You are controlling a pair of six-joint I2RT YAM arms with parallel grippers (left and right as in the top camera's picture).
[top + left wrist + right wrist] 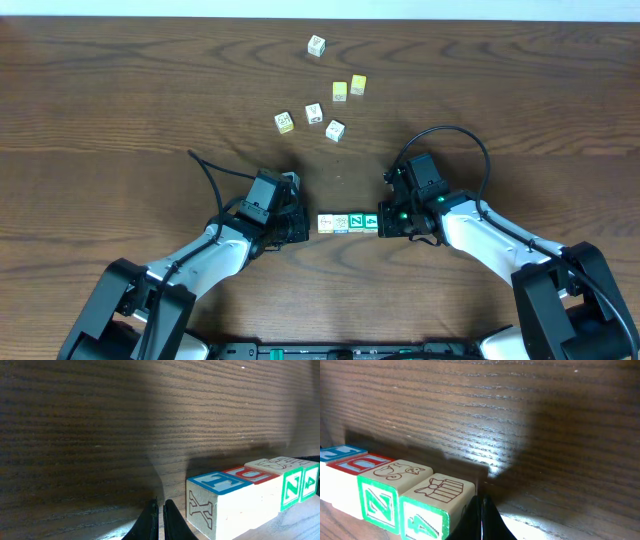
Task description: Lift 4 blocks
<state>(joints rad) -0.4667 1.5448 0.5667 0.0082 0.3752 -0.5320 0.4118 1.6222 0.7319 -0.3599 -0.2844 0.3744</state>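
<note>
We've got the left tool [161, 514] and right tool [482, 512] both pinched closed, empty, flanking the four blocks [348, 222] on the worktop [120, 100].

The table [120, 90] is dark, grained wood with a soft sheen. The blocks [348, 222] are pale, smooth wood, faces printed in matt colour.

Blue "T" on the far face of the blue-edged block [220, 505], with a dark outlined "X" on its side face. Red "U" on the far face of the red-edged block [260, 489] next along. Green "N" on top of the third block [291, 486], green "4" on the end block [310, 481]. Print on the scattered cubes [314, 113] too small to read.
</note>
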